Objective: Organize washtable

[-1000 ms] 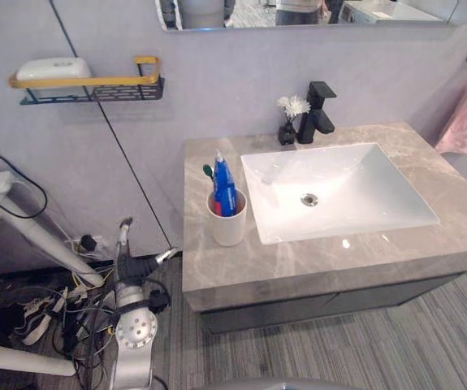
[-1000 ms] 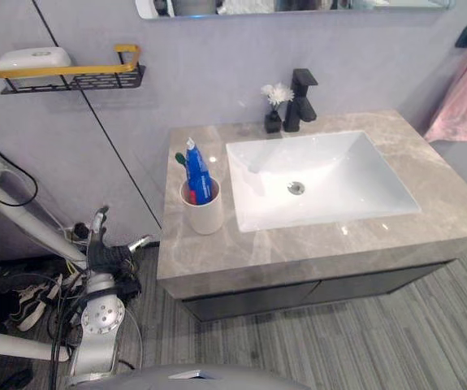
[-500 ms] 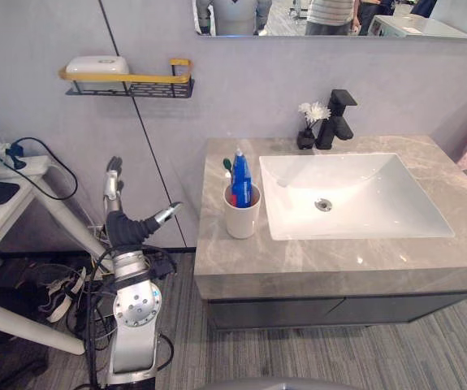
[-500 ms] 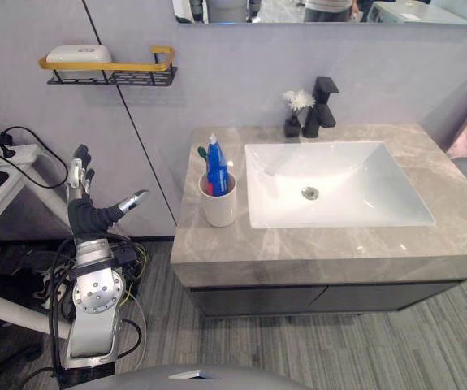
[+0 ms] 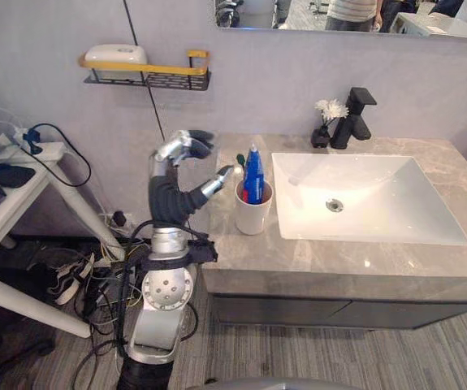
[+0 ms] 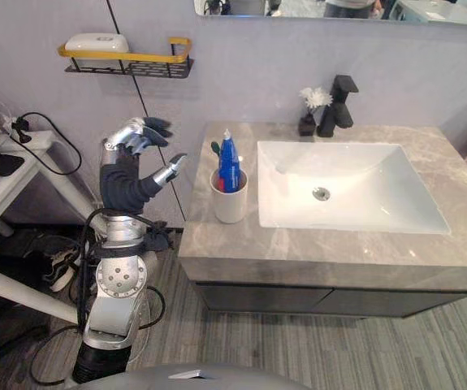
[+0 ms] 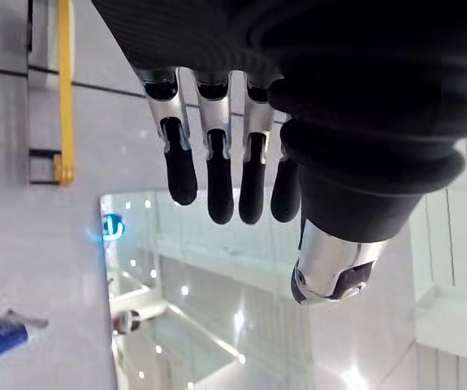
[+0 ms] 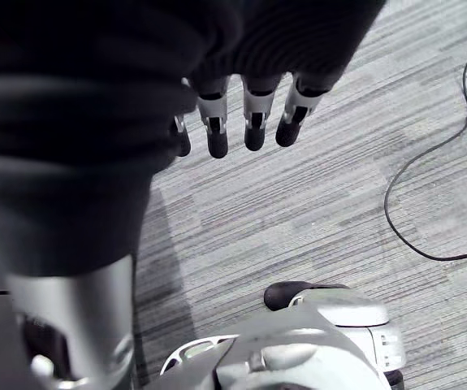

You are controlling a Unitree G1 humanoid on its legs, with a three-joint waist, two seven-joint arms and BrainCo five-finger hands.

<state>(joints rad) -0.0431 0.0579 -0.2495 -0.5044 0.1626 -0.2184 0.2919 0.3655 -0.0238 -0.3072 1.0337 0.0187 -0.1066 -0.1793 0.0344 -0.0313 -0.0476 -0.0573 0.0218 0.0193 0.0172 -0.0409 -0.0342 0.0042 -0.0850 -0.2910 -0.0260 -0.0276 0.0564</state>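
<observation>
A white cup (image 5: 252,218) stands on the grey marble countertop (image 5: 314,260), left of the white sink basin (image 5: 452,240). It holds a blue toothpaste tube (image 5: 253,173) and a green-headed toothbrush (image 5: 240,161). My left hand (image 5: 170,193) is raised just left of the cup, off the counter's left edge. Its fingers (image 7: 217,171) are curled forward and hold nothing, while the thumb points toward the cup. My right hand (image 8: 253,122) hangs over the striped grey floor with straight fingers and nothing in it.
A black faucet (image 5: 355,118) and a small dark vase with a white flower (image 5: 327,122) stand behind the basin. A yellow-railed wall shelf (image 5: 148,75) carries a white soap box (image 5: 115,55). A white side table (image 5: 6,211) with cables stands to the left.
The whole picture has shifted, so the camera has moved. My left hand has risen from low near the floor to cup height, and its fingers have curled.
</observation>
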